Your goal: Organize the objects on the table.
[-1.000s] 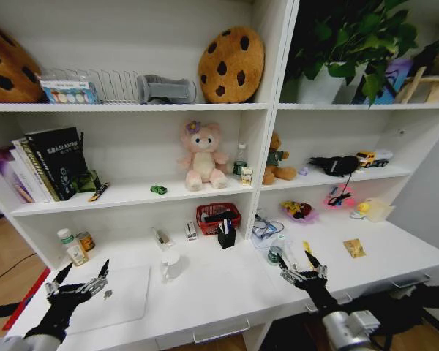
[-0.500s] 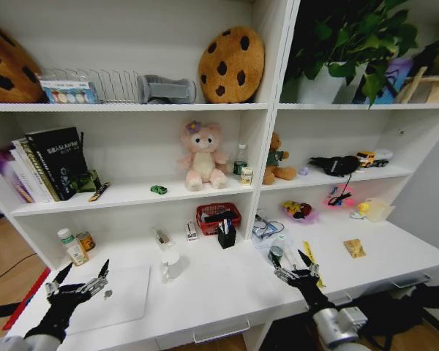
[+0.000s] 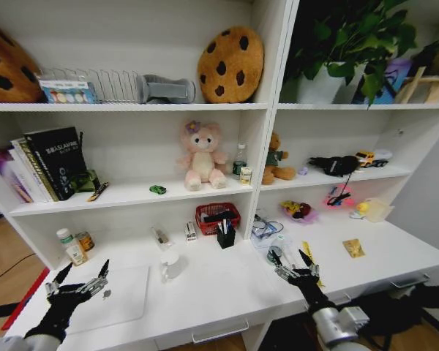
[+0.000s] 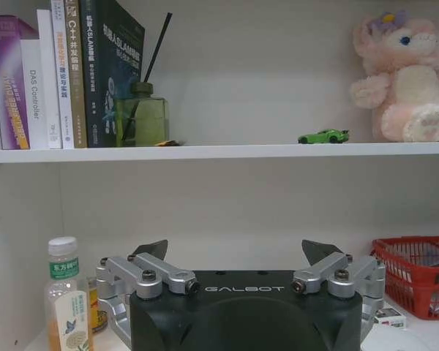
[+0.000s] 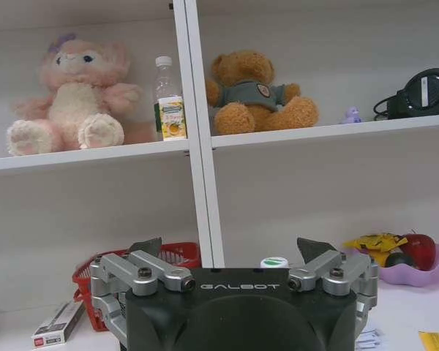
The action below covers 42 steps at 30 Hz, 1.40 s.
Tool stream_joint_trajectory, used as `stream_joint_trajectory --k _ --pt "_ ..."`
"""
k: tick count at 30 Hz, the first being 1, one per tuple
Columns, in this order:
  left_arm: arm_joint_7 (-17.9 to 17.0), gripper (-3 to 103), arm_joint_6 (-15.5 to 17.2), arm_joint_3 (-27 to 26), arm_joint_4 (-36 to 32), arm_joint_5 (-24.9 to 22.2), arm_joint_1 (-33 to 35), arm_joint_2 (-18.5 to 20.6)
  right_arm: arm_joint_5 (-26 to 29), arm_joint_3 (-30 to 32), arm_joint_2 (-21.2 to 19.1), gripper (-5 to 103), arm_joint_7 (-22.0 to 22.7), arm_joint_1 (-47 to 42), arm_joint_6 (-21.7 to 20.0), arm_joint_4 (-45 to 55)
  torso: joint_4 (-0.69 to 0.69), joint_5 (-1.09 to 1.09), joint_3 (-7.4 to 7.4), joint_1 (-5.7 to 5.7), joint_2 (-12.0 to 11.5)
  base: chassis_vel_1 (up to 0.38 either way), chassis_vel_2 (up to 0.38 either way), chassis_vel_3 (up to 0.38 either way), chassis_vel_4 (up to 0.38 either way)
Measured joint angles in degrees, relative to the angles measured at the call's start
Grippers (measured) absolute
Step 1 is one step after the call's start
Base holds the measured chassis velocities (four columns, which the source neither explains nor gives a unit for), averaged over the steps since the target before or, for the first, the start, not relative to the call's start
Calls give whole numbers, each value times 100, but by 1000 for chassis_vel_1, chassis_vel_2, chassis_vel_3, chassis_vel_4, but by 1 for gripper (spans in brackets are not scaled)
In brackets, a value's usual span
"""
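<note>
Comparing with half a second ago, the right pincer sits almost where it was, a shade nearer the shelving, and compared with a full second ago it has moved left toward the small green container on the bench. Its fingers are spread wide and hold nothing. The left pincer is unchanged, spread open and empty above the silver laptop at the bench's left end.

The bench is white, with a slim silver drawer handle along its front edge, joined to tall white shelving. On it stand a red basket, a black pen holder, a white cup and two small bottles near the left wall. A yellow strip lies just beside the right pincer. The green toy car rests on the shelf above, near a pink plush bear; books stand at that shelf's left end.

The left wrist view gives the green toy car on the shelf edge, and a green glass bottle with a dark stick beside the books. The right wrist view brings in a white and green cap between the right pincer's fingers, farther back, and a purple dish of fruit.
</note>
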Motion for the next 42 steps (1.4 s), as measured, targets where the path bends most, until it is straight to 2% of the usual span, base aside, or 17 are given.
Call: stream_joint_trajectory --k 11,12,15,16,19,20,22,23,25,26,27,30,34,42 --pt "0 100 0 0 0 0 0 0 -102 -276 36 100 45 84 60 -85 0 4 1 1 -1 -191 -191 190 202" --pt "0 100 0 0 0 0 0 0 -113 -347 37 100 72 92 92 -86 -2 -2 1 1 -2 -242 -278 245 260" --pt "2 100 0 0 0 0 0 0 -149 -514 41 100 158 132 196 -97 -3 5 1 0 -1 -283 -248 264 244" --pt "2 100 0 1 0 0 0 -1 -221 -601 41 100 305 193 215 -117 2 -1 1 0 -1 -226 -243 232 189" --pt "3 100 0 1 0 0 0 -1 -273 -677 -30 100 456 342 69 -178 2 8 1 0 -2 -145 -178 166 182" --pt "3 100 0 1 -1 0 0 -2 -257 -690 -91 100 479 409 -20 -207 3 8 1 0 -1 14 -138 133 43" --pt "5 100 0 1 -1 0 0 0 -122 -706 -369 100 497 693 -317 -321 -7 0 0 -1 0 -12 -96 82 10" --pt "5 100 0 1 -1 0 0 0 -122 -706 -369 100 497 693 -317 -321 -7 0 0 -1 0 -38 -96 82 -23" --pt "6 100 0 1 -1 0 0 0 28 -813 -812 100 440 1126 -624 -457 2 3 1 0 -1 -3 39 -25 -67" --pt "6 100 0 1 -1 0 0 0 28 -813 -812 100 440 1126 -624 -457 2 3 1 0 -1 -3 81 -30 -67" --pt "2 100 0 0 0 0 0 1 61 -961 -1047 100 329 1318 -712 -488 4 -3 1 1 -1 -3 109 0 -70" --pt "-2 100 0 -1 0 0 0 1 -17 -1240 -1247 100 134 1567 -729 -515 4 2 1 1 -1 36 73 0 -47" --pt "-1 100 0 -1 0 0 0 0 -171 -1644 -1272 100 144 1771 -756 -584 -2 2 1 1 -1 0 0 0 0" --pt "0 100 0 0 0 0 0 0 -243 -1903 -1225 100 206 2095 -784 -1023 -1 1 0 0 -1 0 0 0 0"
